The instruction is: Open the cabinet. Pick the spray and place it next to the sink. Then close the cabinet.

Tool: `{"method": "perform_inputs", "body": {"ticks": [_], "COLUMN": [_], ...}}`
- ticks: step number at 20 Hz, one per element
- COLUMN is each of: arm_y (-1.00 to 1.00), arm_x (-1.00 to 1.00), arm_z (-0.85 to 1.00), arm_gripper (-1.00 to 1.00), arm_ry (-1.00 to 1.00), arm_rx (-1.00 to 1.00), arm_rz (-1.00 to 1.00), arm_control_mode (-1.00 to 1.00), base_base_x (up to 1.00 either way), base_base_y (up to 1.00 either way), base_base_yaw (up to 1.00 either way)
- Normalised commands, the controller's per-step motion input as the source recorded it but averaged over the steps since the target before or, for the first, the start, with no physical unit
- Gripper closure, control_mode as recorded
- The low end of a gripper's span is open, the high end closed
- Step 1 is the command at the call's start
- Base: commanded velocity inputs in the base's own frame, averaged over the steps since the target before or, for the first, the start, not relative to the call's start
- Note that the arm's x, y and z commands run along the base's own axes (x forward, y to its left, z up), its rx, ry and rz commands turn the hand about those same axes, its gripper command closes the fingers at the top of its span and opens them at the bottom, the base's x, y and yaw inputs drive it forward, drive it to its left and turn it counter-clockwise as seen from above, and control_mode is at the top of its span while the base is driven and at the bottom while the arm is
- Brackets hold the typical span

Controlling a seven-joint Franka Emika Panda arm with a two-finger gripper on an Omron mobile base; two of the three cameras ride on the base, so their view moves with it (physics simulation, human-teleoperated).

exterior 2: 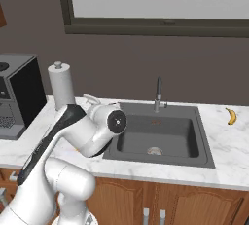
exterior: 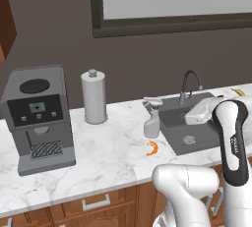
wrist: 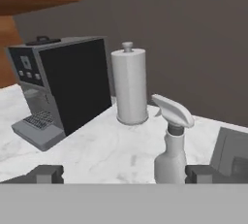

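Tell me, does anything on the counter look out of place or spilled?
Nothing is spilled. The pale translucent spray bottle stands upright beside the dark grey sink. Two odd items lie loose on the white marble counter: a small orange curved piece and a yellow banana.

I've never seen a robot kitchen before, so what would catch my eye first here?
Probably the big white arm bending over the marble counter in front of the dark sink. Next, the pale spray bottle standing upright on the counter beside the sink's left edge, with the paper towel roll and boxy coffee machine further left.
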Motion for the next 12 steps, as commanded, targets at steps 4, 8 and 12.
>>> {"method": "perform_inputs", "body": {"ticks": [4, 8, 12], "arm_y": [0.04, 0.05, 0.06], "arm_x": [-0.45, -0.45, -0.39], "arm_z": [0.41, 0.37, 0.34], "arm_gripper": [-1.00, -1.00, -1.00], "arm_ry": [0.05, 0.05, 0.07], "arm_rx": [-0.07, 0.00, 0.00], "arm_rz": [-0.10, -0.13, -0.11], "arm_control_mode": [-1.00, -1.00, -1.00], "base_base_x": [0.00, 0.00, 0.00], "base_base_y": [0.00, 0.00, 0.00], "base_base_yaw": [0.00, 0.00, 0.00]}}
